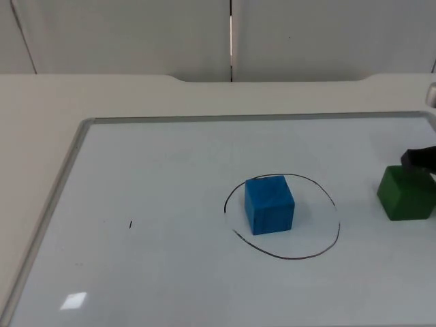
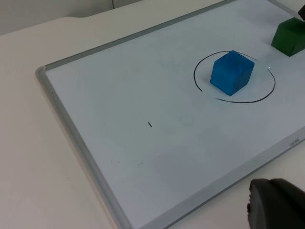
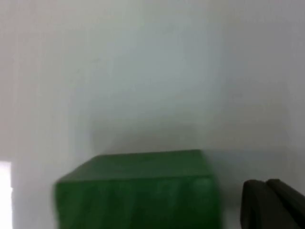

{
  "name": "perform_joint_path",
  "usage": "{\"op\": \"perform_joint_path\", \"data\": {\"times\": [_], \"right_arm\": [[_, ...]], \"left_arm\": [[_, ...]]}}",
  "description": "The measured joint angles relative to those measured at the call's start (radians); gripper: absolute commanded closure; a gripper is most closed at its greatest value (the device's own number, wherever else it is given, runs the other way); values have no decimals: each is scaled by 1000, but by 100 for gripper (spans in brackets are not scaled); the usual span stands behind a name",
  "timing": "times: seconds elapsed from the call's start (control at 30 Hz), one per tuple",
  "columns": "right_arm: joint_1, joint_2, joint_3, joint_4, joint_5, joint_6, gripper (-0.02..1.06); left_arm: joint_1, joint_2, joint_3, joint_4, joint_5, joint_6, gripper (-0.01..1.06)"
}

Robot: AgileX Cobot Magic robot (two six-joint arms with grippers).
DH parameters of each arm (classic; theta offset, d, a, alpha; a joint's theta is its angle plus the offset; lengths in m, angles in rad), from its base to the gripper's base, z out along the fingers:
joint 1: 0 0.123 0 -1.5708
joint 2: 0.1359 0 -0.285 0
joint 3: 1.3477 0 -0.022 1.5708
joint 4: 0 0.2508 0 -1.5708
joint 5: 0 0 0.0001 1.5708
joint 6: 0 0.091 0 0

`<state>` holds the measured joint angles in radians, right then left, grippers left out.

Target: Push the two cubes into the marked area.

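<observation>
While the blue foam-like cube (image 1: 270, 204) sits inside the hand-drawn black circle (image 1: 334, 204) on the white, metal-framed whiteboard (image 1: 68, 170), the green cube (image 1: 407, 193) stands outside that ring, well apart from the blue one and close to the board's right edge. The whiteboard lies flat on the pale surface (image 1: 41, 102), which runs back to the grey partition wall (image 1: 136, 34).

Within the ring, the blue cube lies toward its left side, its left face just beside the drawn line, with bare board between its right face and the line opposite. It rests flat on the board with one face turned toward the board's near edge. A short black pen mark (image 1: 131, 225) shows on the board's left half, far from both cubes.

At the board's right edge, the right tool (image 1: 419, 160) reaches in as a dark shape touching or just behind the far upper corner of the green cube. From the right wrist camera, the green cube (image 3: 138, 191) fills much of the near ground, with one black fingertip (image 3: 271, 205) just beside it. This tool is clenched.

Seen from the left wrist, the left tool (image 2: 274, 205) hangs off the board, beyond its near edge over the bare surface, waiting; it is clenched too. That same view takes in the blue cube (image 2: 232, 72) inside the circle (image 2: 200, 86) and the green cube (image 2: 289, 36) beyond it.
</observation>
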<state>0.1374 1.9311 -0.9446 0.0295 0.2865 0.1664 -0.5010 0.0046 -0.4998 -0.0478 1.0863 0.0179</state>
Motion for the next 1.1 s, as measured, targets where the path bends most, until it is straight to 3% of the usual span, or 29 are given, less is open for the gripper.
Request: {"op": "perform_joint_path", "data": {"times": [0.2,1.1], "right_arm": [[52,0,0,0,2,-8,104],[102,0,0,4,26,23,104]], "left_arm": [[0,0,0,0,0,0,105],[0,0,0,0,0,0,105]]}}
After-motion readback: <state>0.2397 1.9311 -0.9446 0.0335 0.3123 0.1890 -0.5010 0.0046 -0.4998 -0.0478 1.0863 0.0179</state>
